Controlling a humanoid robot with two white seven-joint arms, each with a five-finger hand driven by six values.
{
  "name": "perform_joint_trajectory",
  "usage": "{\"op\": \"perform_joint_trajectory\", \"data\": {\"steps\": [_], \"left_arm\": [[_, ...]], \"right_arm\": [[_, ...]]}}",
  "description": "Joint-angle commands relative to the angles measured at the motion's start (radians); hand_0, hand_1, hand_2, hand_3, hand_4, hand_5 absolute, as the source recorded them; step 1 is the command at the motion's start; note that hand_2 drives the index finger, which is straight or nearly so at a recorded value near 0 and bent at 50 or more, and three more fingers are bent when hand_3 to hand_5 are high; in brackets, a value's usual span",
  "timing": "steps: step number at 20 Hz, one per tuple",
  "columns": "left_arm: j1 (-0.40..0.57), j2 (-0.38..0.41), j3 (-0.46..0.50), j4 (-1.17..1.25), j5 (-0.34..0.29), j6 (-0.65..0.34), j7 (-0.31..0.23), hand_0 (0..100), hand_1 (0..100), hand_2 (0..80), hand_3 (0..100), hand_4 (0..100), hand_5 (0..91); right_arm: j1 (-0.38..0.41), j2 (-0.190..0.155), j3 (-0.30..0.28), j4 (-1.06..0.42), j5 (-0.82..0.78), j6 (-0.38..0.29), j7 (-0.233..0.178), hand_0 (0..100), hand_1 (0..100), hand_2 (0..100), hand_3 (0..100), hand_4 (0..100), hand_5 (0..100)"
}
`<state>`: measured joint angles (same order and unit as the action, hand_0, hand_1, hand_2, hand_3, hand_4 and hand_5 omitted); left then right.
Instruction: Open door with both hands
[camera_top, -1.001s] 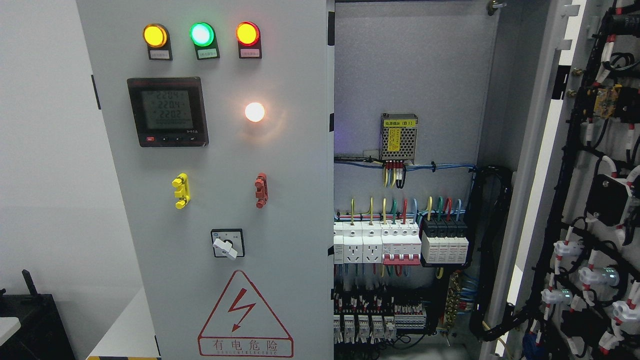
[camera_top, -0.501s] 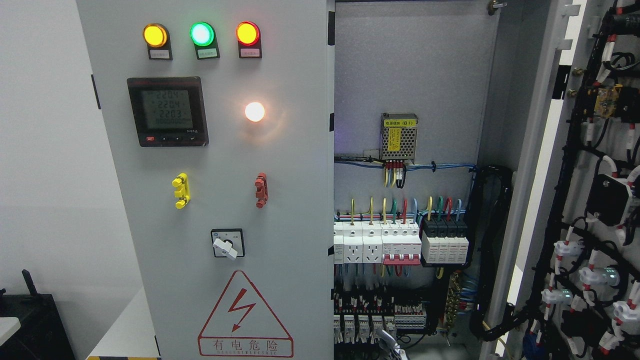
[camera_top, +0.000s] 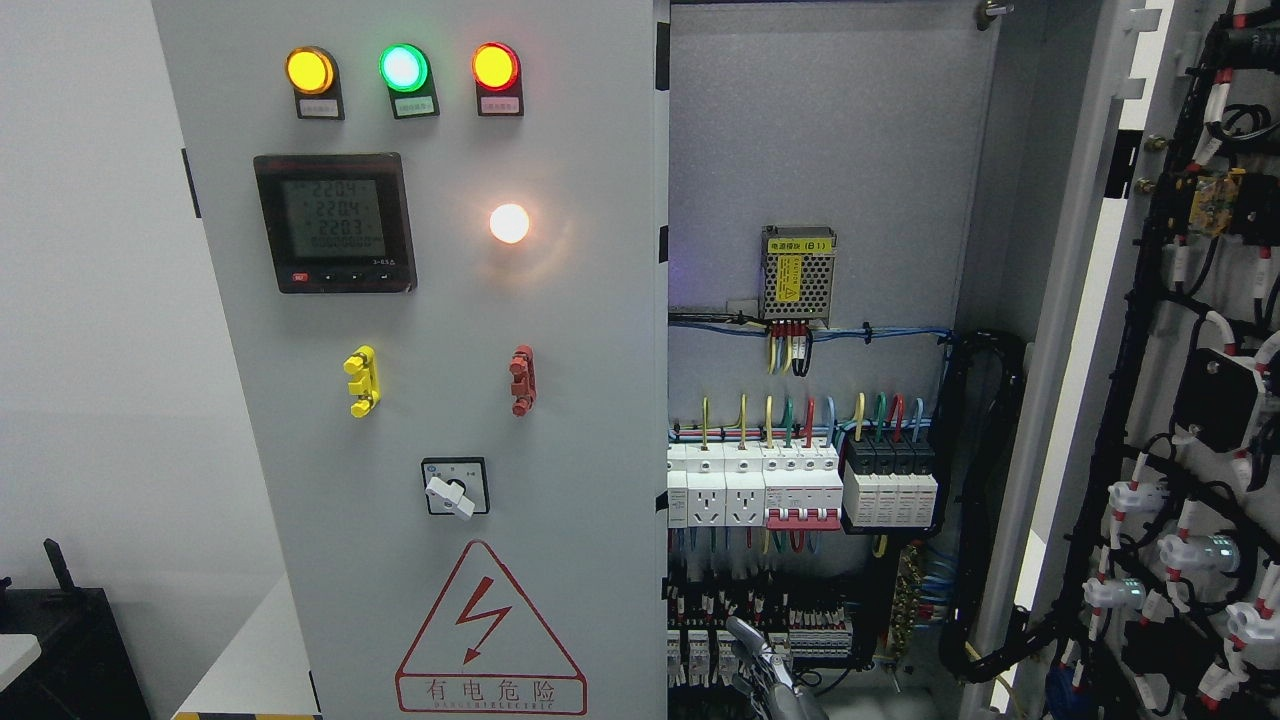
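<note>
The grey cabinet's left door (camera_top: 440, 400) is shut; it carries three lamps, a meter (camera_top: 335, 222), a yellow handle (camera_top: 362, 381) and a red handle (camera_top: 522, 380). The right door (camera_top: 1180, 400) stands swung wide open at the right, its wired inner face showing. The cabinet's inside (camera_top: 810, 300) is exposed, with breakers and sockets. My right hand (camera_top: 765, 665) rises from the bottom edge just right of the left door's free edge, in front of the lower breakers. Its fingers (camera_top: 745, 636) are loosely extended and hold nothing. The left arm is out of view.
A rotary switch (camera_top: 455, 487) and a red warning triangle (camera_top: 490, 630) sit low on the left door. A black cable bundle (camera_top: 985, 480) runs down the cabinet's right side. A dark object (camera_top: 60, 650) stands at the lower left by the white wall.
My right hand has risen into view from the bottom edge, moving up and slightly left by the left door's edge. The doors have not moved.
</note>
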<state>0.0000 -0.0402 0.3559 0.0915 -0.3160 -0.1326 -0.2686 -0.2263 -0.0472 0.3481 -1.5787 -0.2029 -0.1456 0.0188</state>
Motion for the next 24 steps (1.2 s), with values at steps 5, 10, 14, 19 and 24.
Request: {"op": "perform_joint_trajectory", "data": {"steps": [5, 10, 14, 19, 24], "left_arm": [[0.005, 0.000, 0.000, -0.001, 0.000, 0.001, 0.002, 0, 0, 0.0, 0, 4, 0.0], [0.005, 0.000, 0.000, 0.001, 0.000, 0.001, 0.000, 0, 0, 0.0, 0, 4, 0.0], [0.005, -0.001, 0.000, 0.001, 0.000, 0.001, 0.000, 0, 0, 0.0, 0, 4, 0.0], [0.005, -0.001, 0.000, -0.001, 0.000, 0.001, 0.000, 0, 0, 0.0, 0, 4, 0.0], [0.005, -0.001, 0.000, -0.001, 0.000, 0.001, 0.000, 0, 0, 0.0, 0, 4, 0.0]], "right_arm": [[-0.091, -0.006, 0.026, 0.141, -0.075, 0.023, 0.001, 0, 0, 0, 0, 0, 0], [-0.134, -0.008, 0.026, 0.173, -0.075, 0.024, 0.004, 0, 0, 0, 0, 0, 0], [-0.146, -0.010, 0.026, 0.189, -0.076, 0.024, 0.030, 0, 0, 0, 0, 0, 0], [-0.172, -0.013, 0.028, 0.200, -0.099, 0.028, 0.035, 0, 0, 0, 0, 0, 0], [-0.199, -0.013, 0.028, 0.207, -0.125, 0.061, 0.036, 0, 0, 0, 0, 0, 0]]}}
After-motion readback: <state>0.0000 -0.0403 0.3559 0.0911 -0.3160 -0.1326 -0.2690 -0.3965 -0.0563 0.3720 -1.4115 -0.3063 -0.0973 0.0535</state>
